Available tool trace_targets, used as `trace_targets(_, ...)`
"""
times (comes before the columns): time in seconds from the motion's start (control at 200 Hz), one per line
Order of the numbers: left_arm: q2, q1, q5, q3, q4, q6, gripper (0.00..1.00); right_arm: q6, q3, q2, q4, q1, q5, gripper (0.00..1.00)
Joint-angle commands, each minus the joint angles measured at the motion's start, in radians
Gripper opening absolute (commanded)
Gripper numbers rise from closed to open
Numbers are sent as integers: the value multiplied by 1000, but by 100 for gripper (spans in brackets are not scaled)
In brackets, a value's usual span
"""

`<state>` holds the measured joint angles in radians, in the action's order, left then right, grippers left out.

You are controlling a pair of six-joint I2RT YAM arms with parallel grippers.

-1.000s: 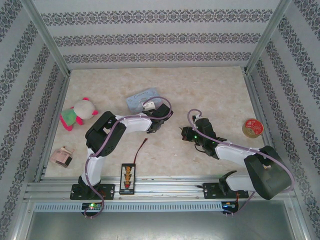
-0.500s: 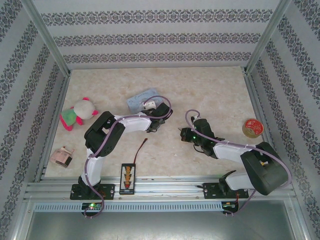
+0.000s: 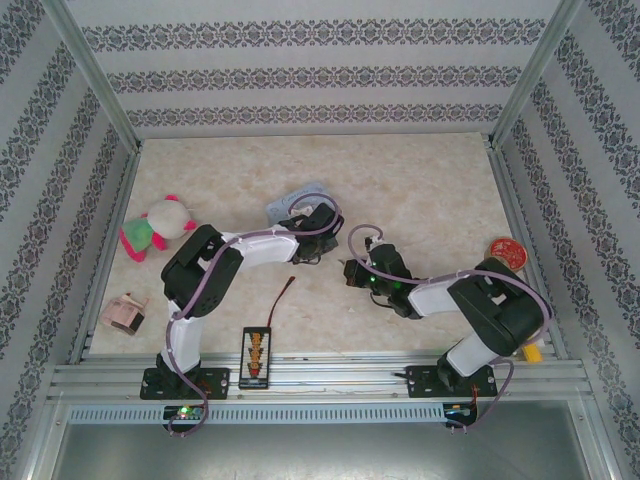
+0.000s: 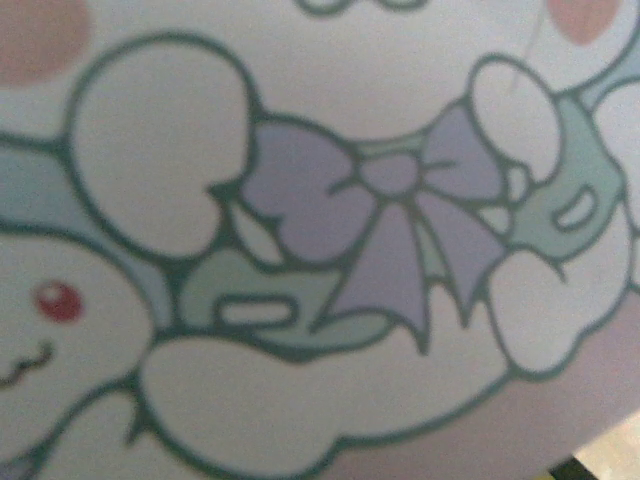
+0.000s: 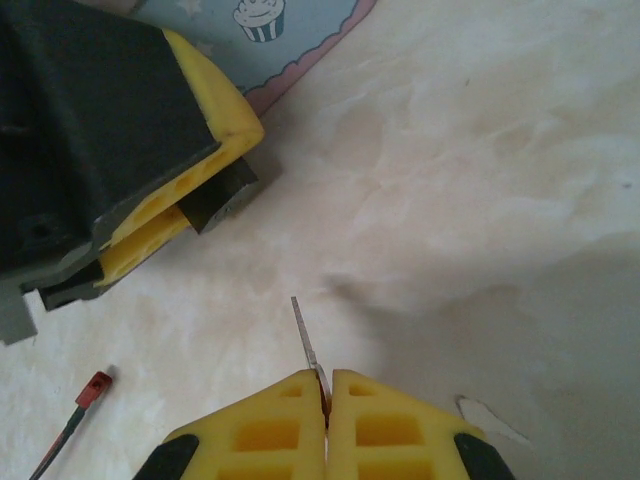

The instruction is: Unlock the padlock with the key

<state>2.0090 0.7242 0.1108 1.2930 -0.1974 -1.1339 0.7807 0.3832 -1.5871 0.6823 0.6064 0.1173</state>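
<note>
1. As the right gripper is viewed from its own wrist, its yellow fingertips are seen pressed tight together. The key is pinched between them, with only the thin silvery blade showing.
2. The blade's long axis is carried forward from the fingertips and tilted slightly left, low over the table. Nothing is touched by its tip.
3. Ahead and to the left of that tip, the left gripper is picked out, its yellow pads closed on a small dark block. That block is judged to be the padlock, though no shackle or keyway can be made out.
4. A stretch of bare table is seen between key tip and padlock: near, but apart.
5. That offset is what the coming move turns on. The padlock lies to the left of the blade's line, so a sideways shift, and likely a turn of the blade, would be needed before insertion.
6. The key is carried by the right arm, so closing the gap is judged to be its job, while the lock is presented by the left.
7. Further out, the light-blue tin is seen just beyond the left gripper.
8. A red-tipped wire lies to the left of the right fingertips and is best kept clear of.
</note>
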Motion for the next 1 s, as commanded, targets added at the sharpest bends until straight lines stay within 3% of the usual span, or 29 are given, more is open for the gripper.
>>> trace_targets(0.0,-42,-16,-83,-26,19,-50,5,17,-3,-46,164,16,-30,0)
trace_targets(0.295,-47,-32,-122,-64,53,-98,6,40,-26,-133,338,26,-44,0)
trace_targets(0.994,-35,-35,-154,-91,122,-142,6,90,-33,-202,446,56,-94,0)
